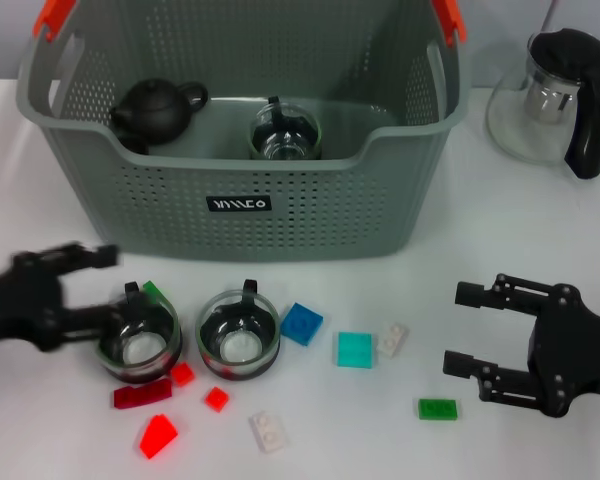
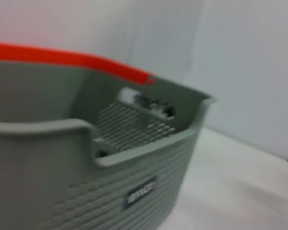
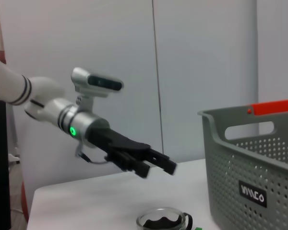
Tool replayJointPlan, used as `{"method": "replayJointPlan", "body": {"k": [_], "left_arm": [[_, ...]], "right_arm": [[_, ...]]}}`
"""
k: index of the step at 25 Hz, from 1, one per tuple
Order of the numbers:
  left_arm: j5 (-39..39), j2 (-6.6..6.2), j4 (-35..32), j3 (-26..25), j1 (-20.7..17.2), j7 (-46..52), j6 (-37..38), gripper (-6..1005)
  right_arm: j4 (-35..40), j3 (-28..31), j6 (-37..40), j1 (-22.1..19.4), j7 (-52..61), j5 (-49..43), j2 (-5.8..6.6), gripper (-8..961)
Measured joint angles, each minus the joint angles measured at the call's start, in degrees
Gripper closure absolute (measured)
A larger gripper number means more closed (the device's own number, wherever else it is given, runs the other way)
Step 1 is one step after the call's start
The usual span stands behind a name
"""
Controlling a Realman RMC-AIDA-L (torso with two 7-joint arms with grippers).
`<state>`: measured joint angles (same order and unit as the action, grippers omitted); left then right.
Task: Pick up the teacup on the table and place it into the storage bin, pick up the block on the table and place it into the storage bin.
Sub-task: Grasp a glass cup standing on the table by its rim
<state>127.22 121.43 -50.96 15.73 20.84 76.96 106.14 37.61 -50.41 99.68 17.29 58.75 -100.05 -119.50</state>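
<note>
Clear glass teacup with black base [image 1: 138, 344] upright on white table [image 1: 540, 240], just in front of grey-green perforated storage bin [image 1: 240, 195]. Left gripper [image 1: 98, 288] well above cup, fingers spread wide. Right gripper [image 1: 462, 328] parked right, open.

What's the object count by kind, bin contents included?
Glass teacups: 3
Blocks: 10
Teapot: 1
Glass pitcher: 1
Storage bin: 1
Total: 16

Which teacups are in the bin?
One glass teacup sits inside the storage bin, beside a black teapot; two teacups remain outside.
</note>
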Motion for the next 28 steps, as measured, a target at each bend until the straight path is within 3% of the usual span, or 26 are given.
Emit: {"method": "replayJointPlan", "body": {"k": [3, 6, 10, 18, 21, 26, 28], "left_arm": [[2.0, 0.10, -12.5, 1.3, 0.1, 15.2, 2.4, 184], [6.9, -0.17, -20.6, 4.9, 1.3, 27.2, 3.5, 185], [17.4, -0.06, -28.3, 14.0, 4.5, 37.9, 3.6, 185], [30.4, 0.31, -29.2, 25.5, 10.5, 45.3, 0.4, 185], [32.4, 0.77, -28.7, 30.7, 11.0, 48.3, -2.3, 186], [35.9, 2.79, -28.8, 39.0, 10.9, 52.1, -6.5, 186], [36.1, 2.92, -28.4, 41.7, 10.7, 53.6, -7.8, 186]], "right_arm": [[-0.1, 0.5, 0.1, 0.2, 0.0, -0.1, -0.02, 208], [0.1, 0.8, 0.2, 0.3, 0.0, -0.1, -0.03, 209], [0.0, 1.1, 0.3, 0.7, 0.0, 0.0, -0.02, 209], [-0.3, 2.0, 0.3, 1.2, 0.8, -0.1, 0.16, 208], [-0.4, 2.2, 0.1, 1.4, 1.7, -0.2, 0.16, 208], [-0.4, 2.2, -0.1, 1.4, 1.9, -0.3, 0.14, 208], [-0.5, 2.2, -0.1, 1.4, 1.9, -0.3, 0.15, 208]]}}
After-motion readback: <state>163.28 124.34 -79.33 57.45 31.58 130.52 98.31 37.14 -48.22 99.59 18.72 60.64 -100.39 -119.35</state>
